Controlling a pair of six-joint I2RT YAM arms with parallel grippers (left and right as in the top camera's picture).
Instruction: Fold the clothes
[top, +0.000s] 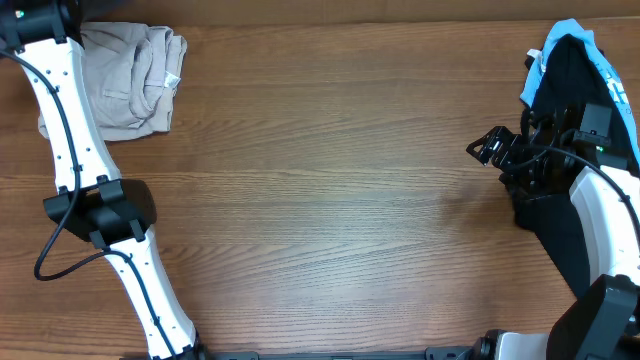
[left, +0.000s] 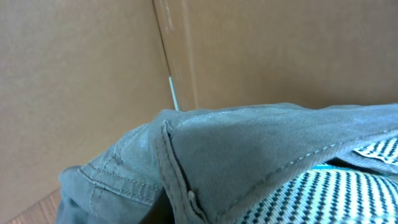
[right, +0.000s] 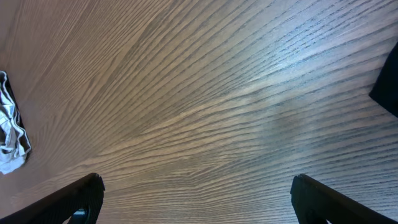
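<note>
Evidently off the far-left corner of the table (top: 320, 200), the left claw, fingers hidden, is pressed together on the grey shorts (left: 249, 149), presumably to bring them over for folding, while the right claw (right: 198, 183) waits spread above the wood near the right edge.

Clothes (left: 261, 143): medium grey twill, seam stitching in matching grey. Inner lining (left: 348, 193): fine black-and-white checks, edged by a turquoise sliver. Wall (left: 74, 81) behind: plain cardboard brown. Table (top: 320, 200): mid-brown wood with wavy darker grain. Folded garment (top: 135, 80): pale beige. Black garment (top: 562, 75), topped with light-blue cloth (top: 572, 32). Arms (top: 65, 110): white shells, black joints and cables.
</note>
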